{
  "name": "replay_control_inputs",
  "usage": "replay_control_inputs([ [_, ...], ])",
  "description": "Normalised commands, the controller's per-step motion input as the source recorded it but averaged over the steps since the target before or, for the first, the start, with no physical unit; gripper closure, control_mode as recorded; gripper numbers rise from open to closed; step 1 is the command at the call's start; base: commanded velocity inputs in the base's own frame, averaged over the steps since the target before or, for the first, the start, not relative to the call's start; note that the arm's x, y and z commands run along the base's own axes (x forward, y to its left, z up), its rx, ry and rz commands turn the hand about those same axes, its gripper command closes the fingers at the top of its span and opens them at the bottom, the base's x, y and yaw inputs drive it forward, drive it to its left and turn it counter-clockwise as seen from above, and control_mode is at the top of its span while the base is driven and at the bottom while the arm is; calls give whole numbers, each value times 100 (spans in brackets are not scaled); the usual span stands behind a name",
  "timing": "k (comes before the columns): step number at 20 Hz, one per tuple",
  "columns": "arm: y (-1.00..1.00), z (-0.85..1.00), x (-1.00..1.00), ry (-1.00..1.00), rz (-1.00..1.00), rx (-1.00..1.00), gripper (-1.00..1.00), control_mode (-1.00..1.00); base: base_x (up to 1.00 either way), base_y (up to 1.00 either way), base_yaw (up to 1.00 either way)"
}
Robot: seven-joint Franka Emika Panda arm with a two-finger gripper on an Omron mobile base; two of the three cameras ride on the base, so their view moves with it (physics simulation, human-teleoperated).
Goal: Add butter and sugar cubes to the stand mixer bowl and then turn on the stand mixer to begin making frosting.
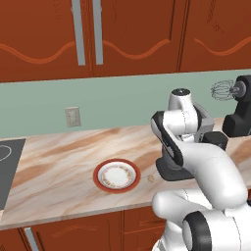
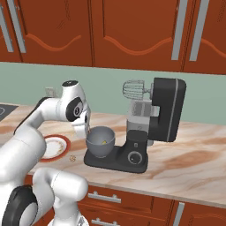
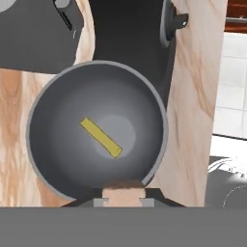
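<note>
With the pale-yellow butter stick (image 3: 101, 137) already lying in the round grey metal mixer bowl (image 3: 53, 120), you are holding the tool (image 3: 123, 194) pinched on a tiny tan sugar cube (image 3: 124, 190) above the rim, so centre before releasing.

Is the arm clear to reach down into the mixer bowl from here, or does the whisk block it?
Likely yes. The end effector, shut on a sugar cube, hangs just over the stand mixer bowl, whose open mouth holds just the butter; the whisk is tilted up, well above it.
</note>
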Motion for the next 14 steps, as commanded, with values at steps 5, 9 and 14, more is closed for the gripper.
replay_control_inputs([
  [5, -15, -35, 6, 5, 0, 0, 100, -100, 0, 0, 0],
  [9, -14, -27, 17, 4, 0, 0, 100, -100, 0, 0, 0],
  [14, -12, -29, 20, 5, 0, 0, 100, -100, 0, 0, 0],
])
